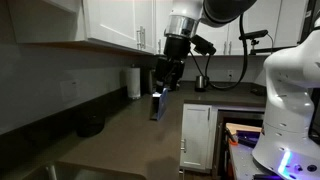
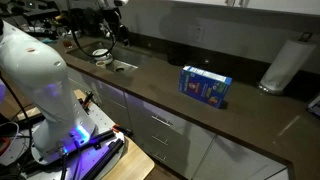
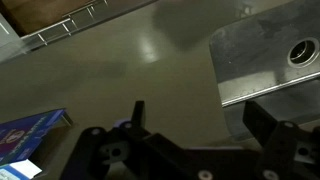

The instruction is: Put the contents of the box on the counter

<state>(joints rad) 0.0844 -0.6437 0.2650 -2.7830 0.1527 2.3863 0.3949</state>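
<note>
The blue box stands on the dark counter (image 2: 150, 85) in both exterior views (image 1: 157, 105) (image 2: 205, 86). In the wrist view it lies at the lower left corner (image 3: 30, 133), left of my fingers. My gripper (image 1: 165, 80) hangs high over the counter on the sink side of the box, apart from it. In the wrist view my gripper (image 3: 200, 120) is open and empty, with bare counter (image 3: 150, 60) between the two dark fingers. It shows near the sink in the exterior view that has the paper-towel roll at the right. The contents are hidden; no packets lie on the counter.
A white paper-towel roll (image 1: 133, 82) (image 2: 283, 62) stands against the backsplash beyond the box. A metal sink (image 3: 270, 55) (image 2: 122, 66) is set into the counter. White upper cabinets (image 1: 120, 20) hang over the worktop. The white robot base (image 2: 35, 80) stands beside the counter.
</note>
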